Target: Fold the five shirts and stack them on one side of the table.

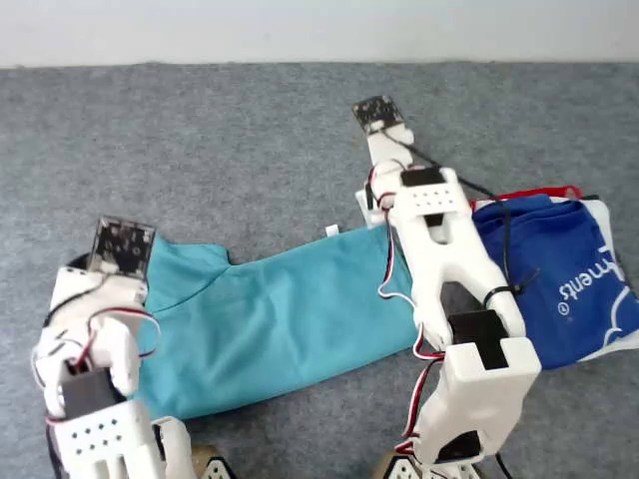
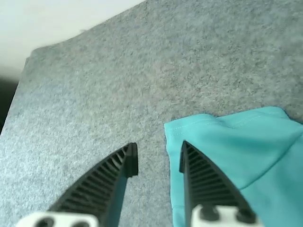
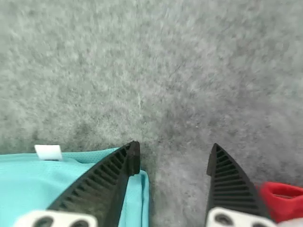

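the teal shirt [image 1: 280,324] is lying spread across the middle of the grey table [image 1: 230,130], running from the left arm's side toward the right arm. the left arm [image 1: 100,434] is sitting folded low at the near left corner, its wrist tipping down over the shirt's left end. the left gripper [image 2: 158,158] is hanging partly open and holding nothing, one finger [image 2: 199,175] over the shirt's hemmed corner and the other over bare table. the right arm [image 1: 439,235] is stretching forward between the teal shirt and the folded blue shirt [image 1: 549,279], which is lying at the right side on top of a red cloth [image 1: 539,193]. the right gripper [image 3: 174,158] is partly open and empty. it is straddling bare table just beside the teal shirt's corner with its white tag [image 3: 48,152], and the red cloth is showing by the other finger.
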